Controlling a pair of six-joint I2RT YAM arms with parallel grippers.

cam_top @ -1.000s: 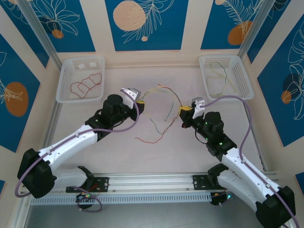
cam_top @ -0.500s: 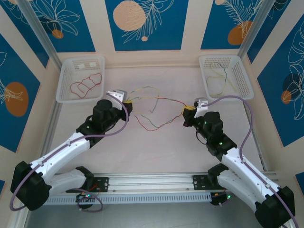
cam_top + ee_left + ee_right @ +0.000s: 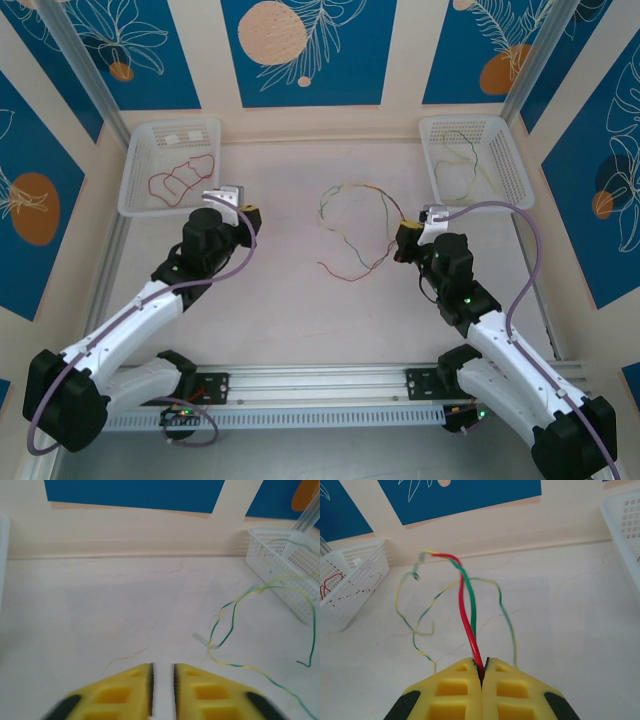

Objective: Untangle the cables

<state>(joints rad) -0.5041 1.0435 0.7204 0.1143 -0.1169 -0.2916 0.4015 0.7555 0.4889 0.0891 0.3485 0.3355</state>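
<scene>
Right tool: the yellow-padded right tool (image 3: 406, 236) is clamped on the cables. On its wrist camera the pads (image 3: 452, 692) meet flush, with a red and a green strand nipped in the seam.
Cables: thin, floppy cables in red, green and pale yellow (image 3: 352, 230) lie in loose loops mid-way across the pale tabletop (image 3: 280, 300). They fan out from the right tool toward its 9 and 10 o'clock, and one red tail trails off toward 8.
Left tool: the yellow-padded left tool (image 3: 243, 213) hangs well apart from the tangle, its pads a narrow slit apart with nothing between them.
Key relation: from the left tool the loops lie at 3 o'clock, across bare tabletop. The right arm is the nearer one and already has hold; the left is free.
Likely next: I'd say the left reaches to 3 o'clock for a loose green-yellow strand while the right anchors.
Around: a white mesh basket (image 3: 135, 175) at 11 o'clock holds a red wire (image 3: 180, 178), and its twin (image 3: 520, 170) at 1 o'clock holds yellow-green wires. Neither blocks the reach.
Risk: the strands cross near the top of the loop, so singling one out looks fiddly.
</scene>
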